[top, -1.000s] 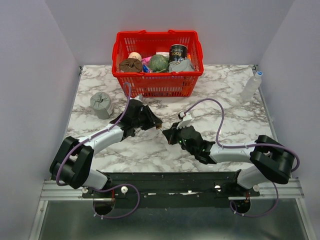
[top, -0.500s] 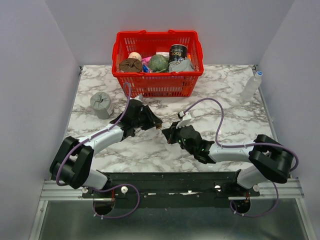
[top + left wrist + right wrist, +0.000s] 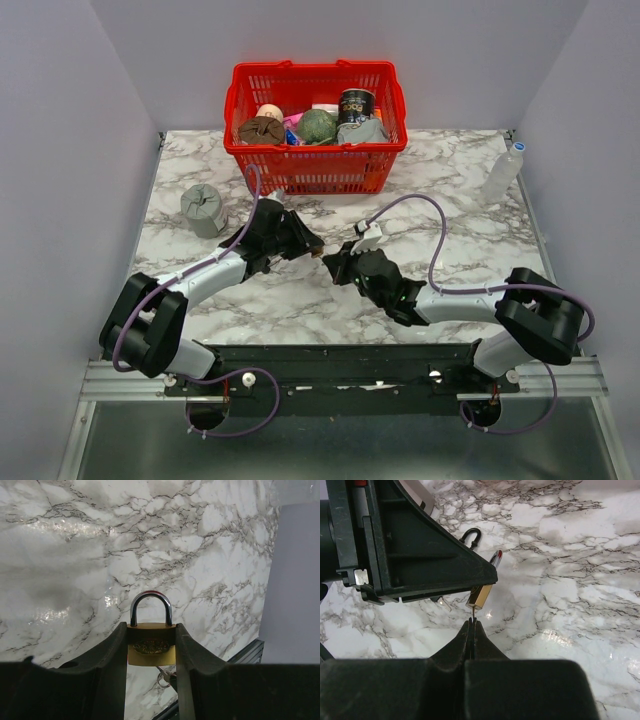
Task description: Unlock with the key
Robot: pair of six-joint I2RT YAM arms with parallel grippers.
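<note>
Step in hand: insertion. The left gripper [image 3: 312,245] clamps the small brass padlock [image 3: 151,647] by its body between both fingers, shackle [image 3: 151,607] closed and pointing away from the wrist.
Key: the key [image 3: 473,612] shows as a thin blade sticking out of the right gripper [image 3: 472,624], whose fingers are pressed together on it. Its tip sits at the underside of the padlock, and its head, with a ring through it, is partly hidden.
Seating: whether the blade is in the keyway or only touching its mouth cannot be told.
Next move: judging from this, a straight push along the blade's own line, then a twist of the right wrist while the left arm braces the lock. A slight misalignment would likely bend or skid the blade.
Surface: a glossy white, grey-veined marble-pattern bench [image 3: 450,230]. The grippers meet above its middle.
Room: pale plain walls on three sides. A red basket [image 3: 312,68] of oddments stands at the far edge, a grey ridged object [image 3: 204,210] far left and a clear bottle [image 3: 502,172] far right, all well apart from the work.
</note>
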